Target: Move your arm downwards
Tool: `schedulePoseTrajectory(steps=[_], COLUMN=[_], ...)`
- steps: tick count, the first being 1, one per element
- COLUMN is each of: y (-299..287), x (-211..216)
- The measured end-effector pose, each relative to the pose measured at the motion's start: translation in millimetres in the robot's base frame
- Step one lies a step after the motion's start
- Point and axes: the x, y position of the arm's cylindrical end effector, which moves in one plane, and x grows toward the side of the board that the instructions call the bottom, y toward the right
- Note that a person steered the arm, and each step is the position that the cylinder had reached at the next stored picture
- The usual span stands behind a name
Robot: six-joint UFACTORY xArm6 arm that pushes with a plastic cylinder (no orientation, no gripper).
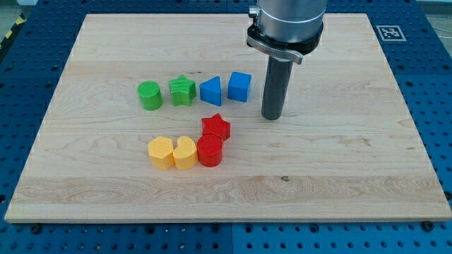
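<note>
My tip (272, 116) rests on the wooden board (339, 176), just right of the blue cube (239, 87) and apart from it. A row runs leftward from the cube: a blue triangle (210, 91), a green star (182, 90) and a green cylinder (149, 95). Below that row lie a red star (216, 128), a red cylinder (210, 150), a yellow heart (185, 152) and a yellow hexagon-like block (161, 152), packed close together. The red star is down and to the left of my tip.
The arm's grey body (286, 21) comes in from the view's top. A blue pegboard table (431, 85) surrounds the board. A black-and-white marker tag (390, 32) sits at the board's top right corner.
</note>
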Motion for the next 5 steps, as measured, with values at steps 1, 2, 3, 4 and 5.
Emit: schedulePoseTrajectory(steps=[1, 2, 3, 4, 5], y=[1.3, 31.8, 59.5, 60.4, 60.4], x=[0.0, 1.4, 30.9, 79.5, 133.8])
